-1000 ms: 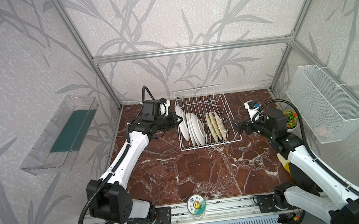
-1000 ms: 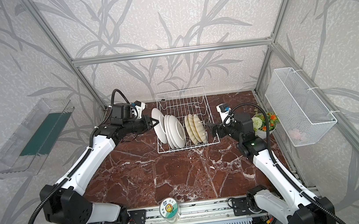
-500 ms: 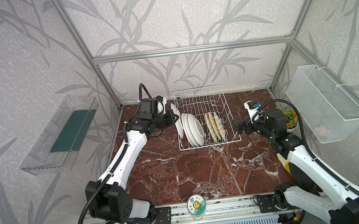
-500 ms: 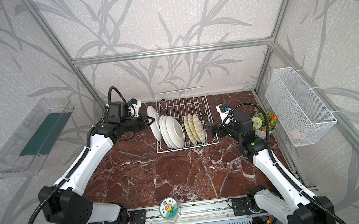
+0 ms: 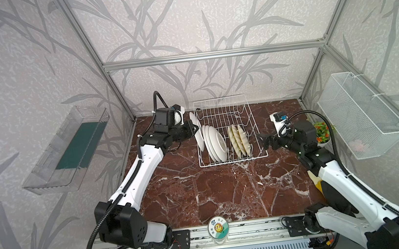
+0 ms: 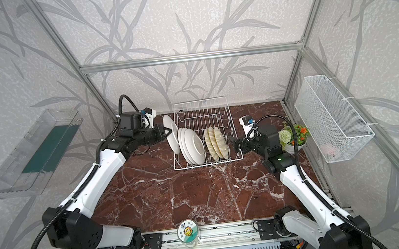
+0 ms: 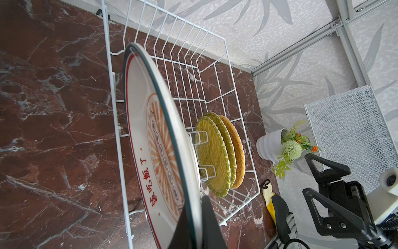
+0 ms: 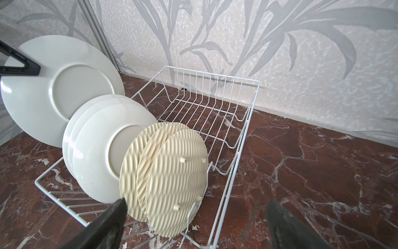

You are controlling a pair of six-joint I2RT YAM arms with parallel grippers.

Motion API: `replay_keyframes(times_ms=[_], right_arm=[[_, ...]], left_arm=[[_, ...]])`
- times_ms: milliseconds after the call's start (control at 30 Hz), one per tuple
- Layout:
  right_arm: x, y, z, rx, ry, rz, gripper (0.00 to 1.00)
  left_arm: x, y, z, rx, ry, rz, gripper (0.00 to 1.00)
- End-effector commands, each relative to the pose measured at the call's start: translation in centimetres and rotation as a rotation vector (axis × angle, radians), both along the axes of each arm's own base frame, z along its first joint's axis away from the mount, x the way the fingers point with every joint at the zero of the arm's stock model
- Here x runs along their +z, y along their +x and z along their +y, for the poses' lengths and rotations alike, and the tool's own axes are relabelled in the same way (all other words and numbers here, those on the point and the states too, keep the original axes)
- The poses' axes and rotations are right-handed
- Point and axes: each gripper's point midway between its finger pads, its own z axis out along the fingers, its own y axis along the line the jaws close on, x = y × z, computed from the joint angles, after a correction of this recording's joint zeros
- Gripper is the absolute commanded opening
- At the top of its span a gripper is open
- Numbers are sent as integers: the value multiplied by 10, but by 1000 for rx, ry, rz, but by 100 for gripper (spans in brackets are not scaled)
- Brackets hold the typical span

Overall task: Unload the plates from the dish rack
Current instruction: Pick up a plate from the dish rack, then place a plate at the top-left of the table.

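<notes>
The white wire dish rack (image 5: pixel 218 99) (image 6: pixel 199 100) stands at the back of the marble table. My left gripper (image 5: pixel 195 128) (image 7: pixel 198 207) is shut on the rim of a white plate (image 5: pixel 198 140) (image 7: pixel 150 129) with an orange sunburst face. That plate hangs raised and tilted at the rack's left edge. Three white plates (image 5: pixel 214 142) (image 8: pixel 101 151) and three woven plates (image 5: pixel 239 139) (image 8: pixel 172 179) stand upright in the rack. At the rack's right side my right gripper (image 5: pixel 263 141) (image 8: pixel 197 203) is open and holds nothing.
A clear tray (image 5: pixel 68 150) with a green mat hangs on the left wall. A white mesh basket (image 5: pixel 361 114) hangs on the right wall. A potted plant (image 5: pixel 322 131) stands behind the right arm, and a jar (image 5: pixel 218 229) stands at the front rail.
The left gripper has drawn its plate left and slightly up, away from the other white plates. The right arm has barely moved.
</notes>
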Motion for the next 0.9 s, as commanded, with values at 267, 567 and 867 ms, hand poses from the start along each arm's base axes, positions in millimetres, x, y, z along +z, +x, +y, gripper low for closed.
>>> replay_keyframes(times_ms=[267, 567, 867], right_arm=[[10, 2, 7, 21, 20, -24, 99], [13, 1, 9, 26, 20, -28, 99], [18, 4, 11, 16, 51, -5, 99]], left_arm=[[57, -6, 11, 7, 61, -171, 0], [69, -3, 13, -2, 95, -210, 0], [92, 1, 16, -41, 183, -311, 0]])
